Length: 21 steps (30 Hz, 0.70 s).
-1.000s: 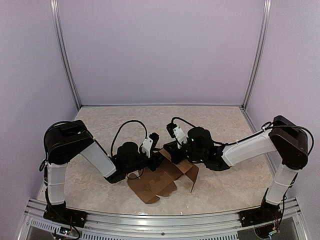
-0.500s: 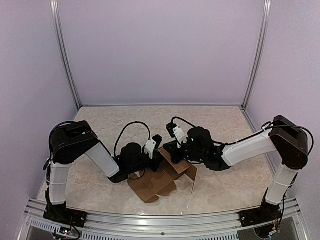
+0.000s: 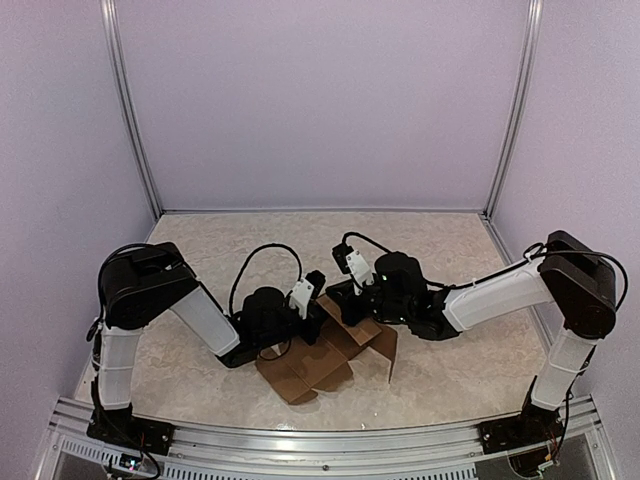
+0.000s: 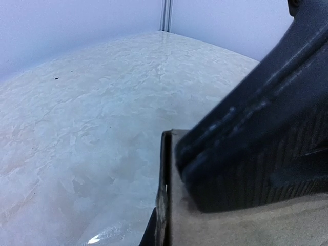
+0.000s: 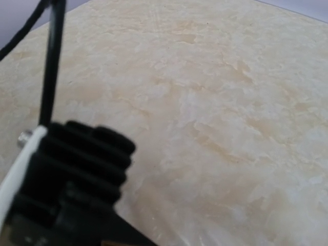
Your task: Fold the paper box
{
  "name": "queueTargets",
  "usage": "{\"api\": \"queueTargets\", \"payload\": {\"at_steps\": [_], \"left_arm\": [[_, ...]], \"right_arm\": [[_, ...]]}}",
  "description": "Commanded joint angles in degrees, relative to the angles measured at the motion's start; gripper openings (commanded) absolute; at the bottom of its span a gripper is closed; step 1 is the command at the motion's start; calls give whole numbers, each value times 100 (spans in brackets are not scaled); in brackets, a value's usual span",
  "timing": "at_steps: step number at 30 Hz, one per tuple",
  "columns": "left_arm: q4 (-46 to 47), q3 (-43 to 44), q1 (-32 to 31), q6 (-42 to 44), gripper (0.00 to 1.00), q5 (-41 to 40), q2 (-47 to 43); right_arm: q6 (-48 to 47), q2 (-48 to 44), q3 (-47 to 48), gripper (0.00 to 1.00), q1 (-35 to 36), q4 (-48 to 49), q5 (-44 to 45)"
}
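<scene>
Pale lilac walls (image 3: 320,100) close in a table (image 3: 450,250) with a beige marbled top. Near the front middle of this table lies the paper box (image 3: 310,372), a brown cardboard piece that is only partly folded. Most of its panels are flat on the table, and one panel on the right side stands upright. Both arms reach low toward the middle and meet at the back edge of the box.

The left gripper (image 3: 318,312) is closed on a cardboard flap. In the left wrist view a dark finger (image 4: 256,133) presses directly on the brown sheet, just beside its edge. The right gripper (image 3: 348,308) is just beside the left one, at the same back edge, and its jaws are closed. I cannot tell if it pinches the cardboard or only touches it.
</scene>
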Motion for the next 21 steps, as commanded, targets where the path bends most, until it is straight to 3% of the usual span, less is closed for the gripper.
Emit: {"api": "queueTargets", "payload": {"at_steps": [1, 6, 12, 17, 21], "left_arm": [[-299, 28, -91, 72, 9, -341, -135], [-174, -55, -130, 110, 26, -419, -165], [-95, -106, -130, 127, 32, -515, -165], [-153, -76, -141, 168, 2, -539, -188], [-224, -70, -230, 332, 0, -698, -229]], "right_arm": [[101, 135, 90, 0, 42, -396, -66], [135, 192, 117, 0, 35, -435, -68], [161, 212, 93, 0, 41, -465, -48], [170, 193, 82, 0, 45, -493, -26], [189, 184, 87, 0, 43, -484, -22]]}}
